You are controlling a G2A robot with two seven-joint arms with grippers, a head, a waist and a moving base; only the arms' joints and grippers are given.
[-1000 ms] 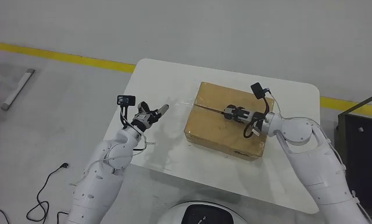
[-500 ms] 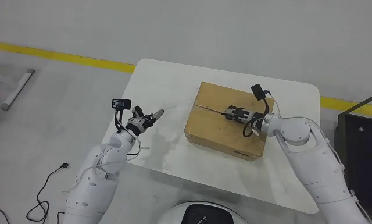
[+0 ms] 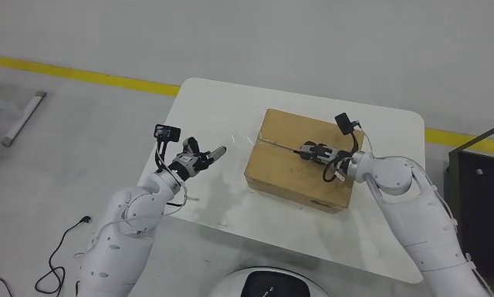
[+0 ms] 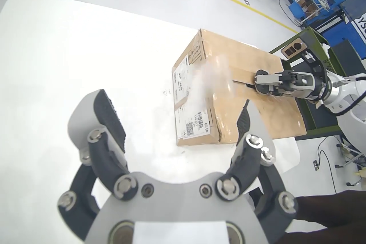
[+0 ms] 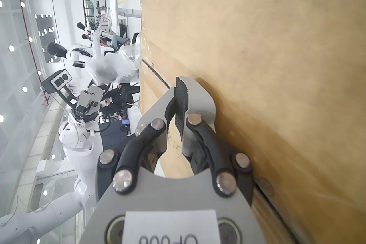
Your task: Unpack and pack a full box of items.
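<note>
While the left jaws hang spread left of the box [image 3: 287,173], the right jaws, pressed together, rest on its top.

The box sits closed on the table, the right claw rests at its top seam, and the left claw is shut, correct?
No: the left claw is open wide, per the left wrist view. The box is closed on the table, right claw at its top seam.

White bench [image 3: 208,112] with rounded corners is seen. One closed cardboard box [image 3: 282,162] is set on it, near the middle.
</note>
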